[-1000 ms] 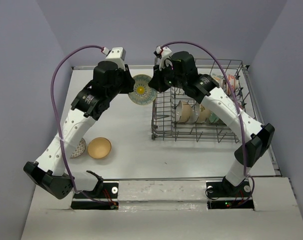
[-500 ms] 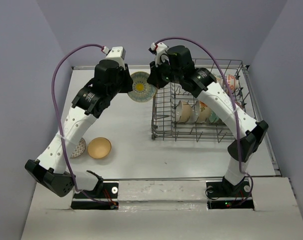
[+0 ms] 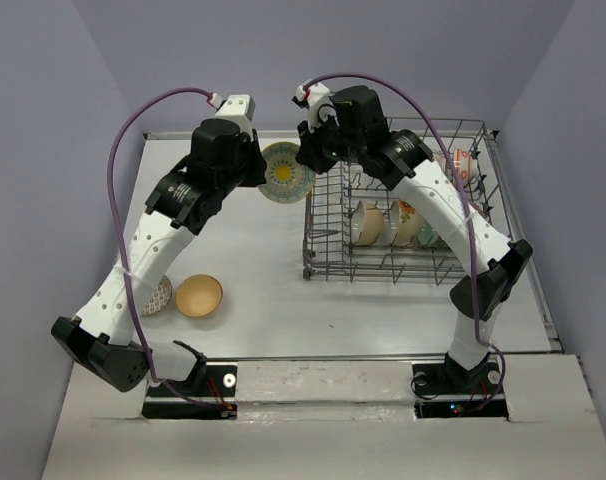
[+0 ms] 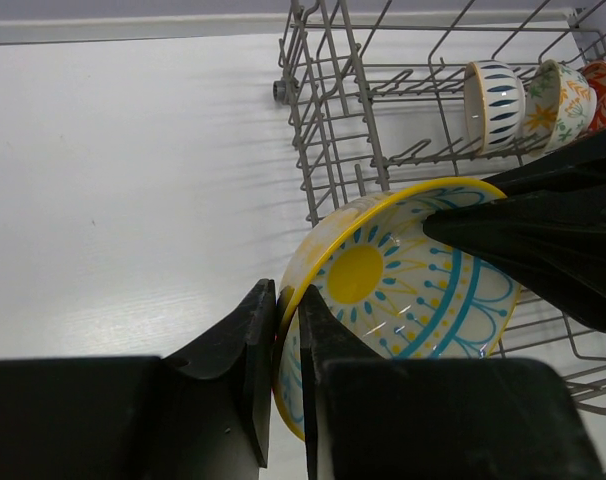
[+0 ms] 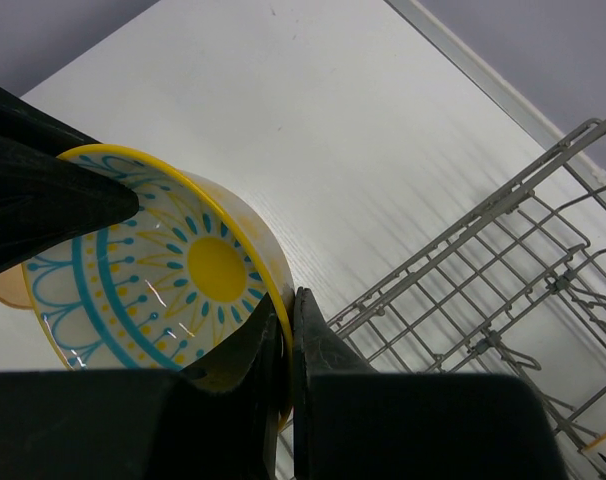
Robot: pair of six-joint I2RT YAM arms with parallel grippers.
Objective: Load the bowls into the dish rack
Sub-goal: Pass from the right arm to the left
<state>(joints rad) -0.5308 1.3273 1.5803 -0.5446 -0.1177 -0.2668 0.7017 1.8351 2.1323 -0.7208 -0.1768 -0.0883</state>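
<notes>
A yellow-rimmed bowl with a yellow centre point(image 3: 286, 172) hangs tilted in the air just left of the dish rack point(image 3: 383, 272). My left gripper point(image 3: 266, 170) is shut on its left rim; in the left wrist view the fingers point(image 4: 288, 300) pinch the rim of the bowl point(image 4: 403, 280). My right gripper point(image 3: 308, 160) is shut on the opposite rim, seen in the right wrist view point(image 5: 288, 310) on the bowl point(image 5: 173, 270). Several bowls stand in the rack point(image 3: 368, 222), point(image 3: 408, 222), point(image 3: 461, 165). A tan bowl point(image 3: 198, 296) and a patterned bowl point(image 3: 158, 296) sit on the table at the near left.
The rack's wire wall point(image 4: 333, 150) stands right beside the held bowl, also in the right wrist view point(image 5: 503, 280). A blue-striped bowl point(image 4: 493, 100), a floral one point(image 4: 558, 100) and a red one point(image 4: 605, 90) lean in its far row. My left arm partly covers the patterned bowl.
My right wrist has shifted a little left and back at the bowl's rim. The bowl has stayed at about the same height between the two grippers. The left arm has barely moved.
</notes>
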